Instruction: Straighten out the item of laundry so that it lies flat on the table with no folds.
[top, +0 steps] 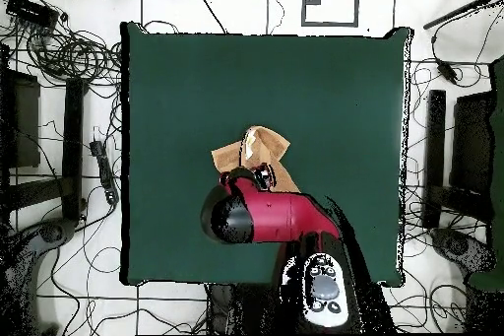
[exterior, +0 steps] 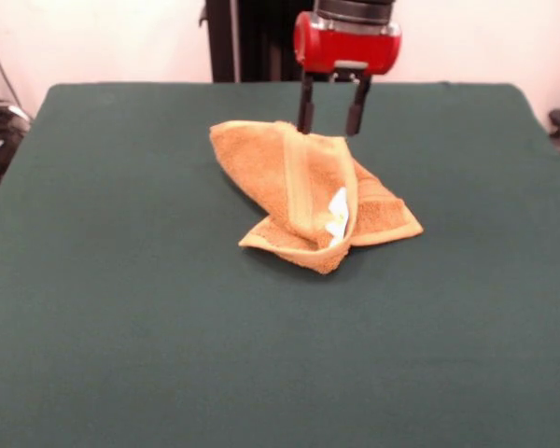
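Note:
The orange-tan towel (exterior: 299, 187) lies crumpled and folded over itself a little beyond the middle of the dark green table (exterior: 121, 299). Its white care tag (exterior: 337, 219) shows on the right fold. My gripper (exterior: 329, 129) hangs from the red arm head straight above the towel's far edge. Its two black fingers (exterior: 305, 110) stand apart, open, with the tips clear above the cloth. In the overhead view the red arm (top: 281, 216) covers the near part of the towel (top: 258, 147), which lies on the table (top: 177, 86).
The robot's black pedestal (exterior: 252, 37) stands behind the table's far edge. Cables and stands (top: 69, 76) lie on the floor around the table.

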Motion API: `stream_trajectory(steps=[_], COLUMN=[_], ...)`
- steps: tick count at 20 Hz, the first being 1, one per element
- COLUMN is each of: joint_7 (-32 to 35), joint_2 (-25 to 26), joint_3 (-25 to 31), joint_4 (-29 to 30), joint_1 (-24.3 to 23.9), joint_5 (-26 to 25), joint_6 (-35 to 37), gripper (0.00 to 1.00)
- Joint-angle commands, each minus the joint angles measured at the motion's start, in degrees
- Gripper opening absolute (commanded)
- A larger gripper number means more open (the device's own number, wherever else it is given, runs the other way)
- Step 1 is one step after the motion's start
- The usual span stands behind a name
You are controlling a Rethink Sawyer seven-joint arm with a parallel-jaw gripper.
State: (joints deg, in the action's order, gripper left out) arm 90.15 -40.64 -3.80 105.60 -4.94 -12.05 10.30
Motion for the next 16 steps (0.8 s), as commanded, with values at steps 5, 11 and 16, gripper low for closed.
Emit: stream_trajectory(steps=[5, 11, 16], joint_7=[5.0, 6.6, 6.8], joint_2=[5.2, 6.9, 7.9], joint_3=[3.4, 6.0, 6.0], joint_4=[-4.6, -2.8, -3.2], joint_1=[1.7, 0.3, 0.4], joint_5=[-0.9, -0.2, -0.1], joint_6=[4.2, 0.7, 0.2], gripper=[1.0, 1.0, 1.0])
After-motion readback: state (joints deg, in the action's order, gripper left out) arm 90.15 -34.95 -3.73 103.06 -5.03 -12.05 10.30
